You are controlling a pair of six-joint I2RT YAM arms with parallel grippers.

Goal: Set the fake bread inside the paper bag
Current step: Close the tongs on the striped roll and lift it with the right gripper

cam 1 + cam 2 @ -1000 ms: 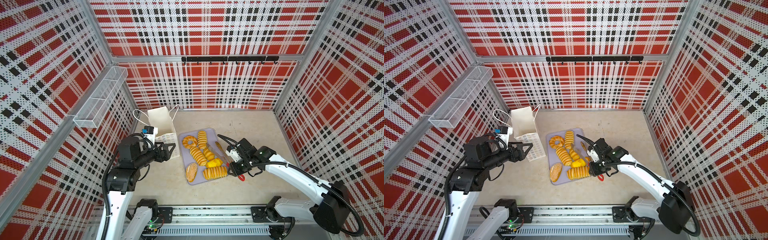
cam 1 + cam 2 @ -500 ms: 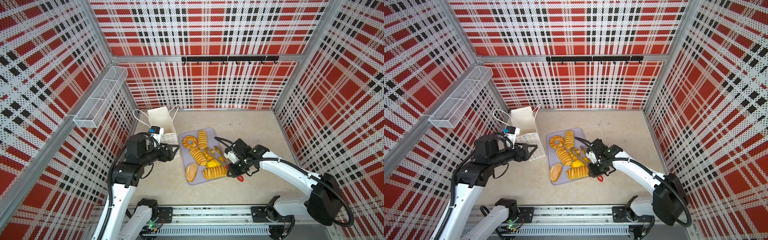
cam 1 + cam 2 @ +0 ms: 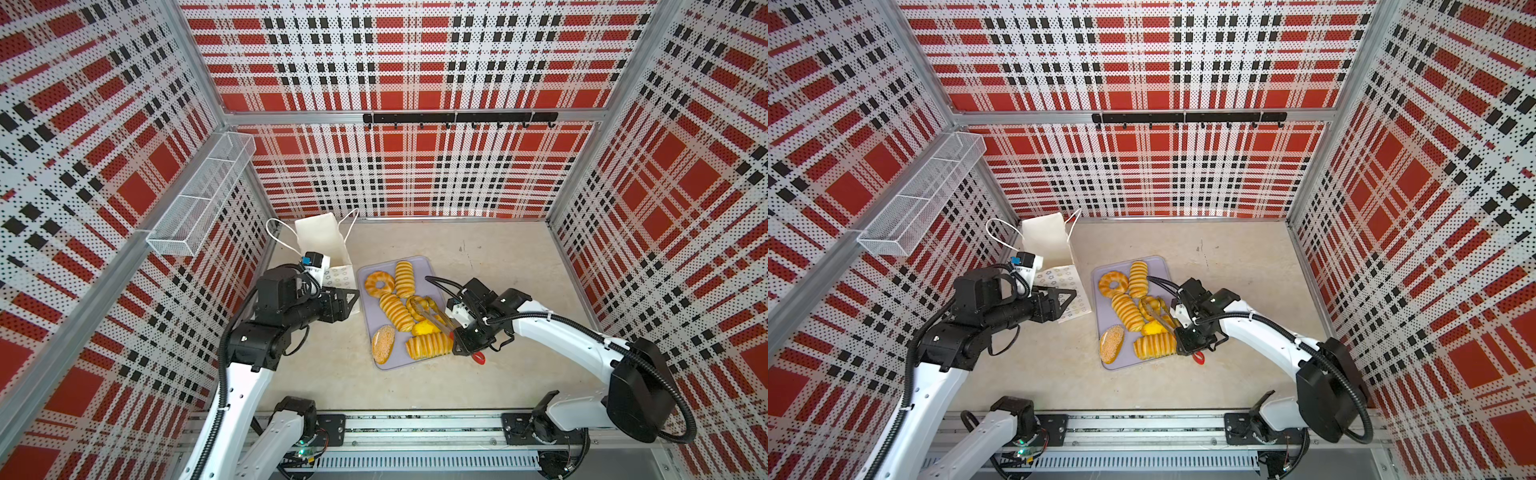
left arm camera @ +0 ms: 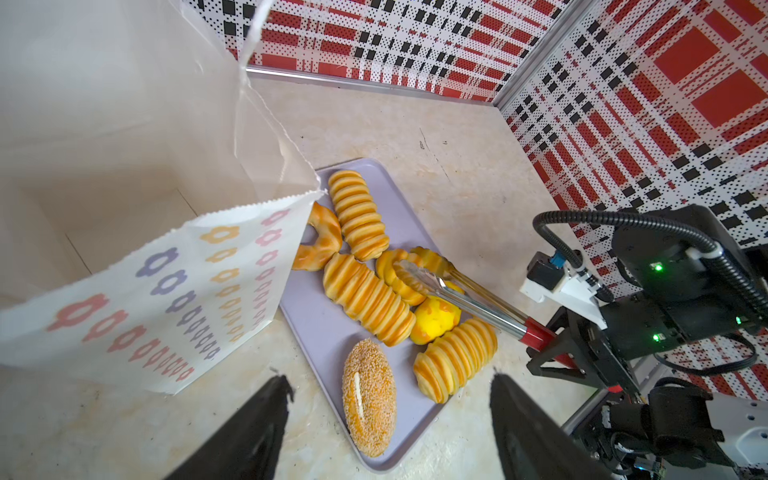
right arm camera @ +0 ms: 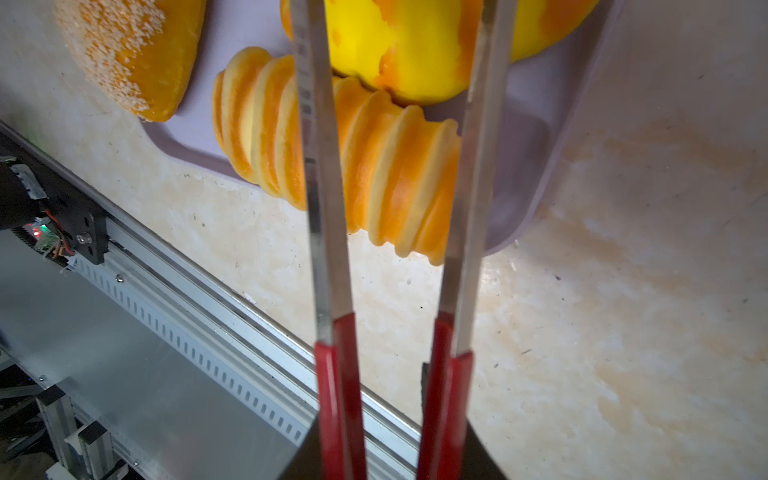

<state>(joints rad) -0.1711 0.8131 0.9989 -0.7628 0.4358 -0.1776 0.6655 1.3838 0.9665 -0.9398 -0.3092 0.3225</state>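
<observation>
— What colour is the bag (image 4: 104, 104)?
— Plain white on the broad face. The narrow side carries rows of small flower rings in pink, purple and yellow.
— And the tray (image 4: 316, 328)?
— Pale lilac. The ridged loaves (image 4: 368, 299) on it are golden with orange stripes. The ring (image 3: 379, 284) at eleven o'clock is orange-brown, the seeded loaf (image 4: 368, 397) at seven o'clock is brown speckled with cream, and the bun (image 4: 434, 320) is bright yellow.
— The tongs (image 4: 469, 299)?
— Silver, with red handles.
— And around them?
— Red, black and white plaid walls (image 3: 415, 83), dotted all over, a mottled beige worktop (image 3: 498, 257) and a white mesh basket (image 3: 199, 195).
</observation>
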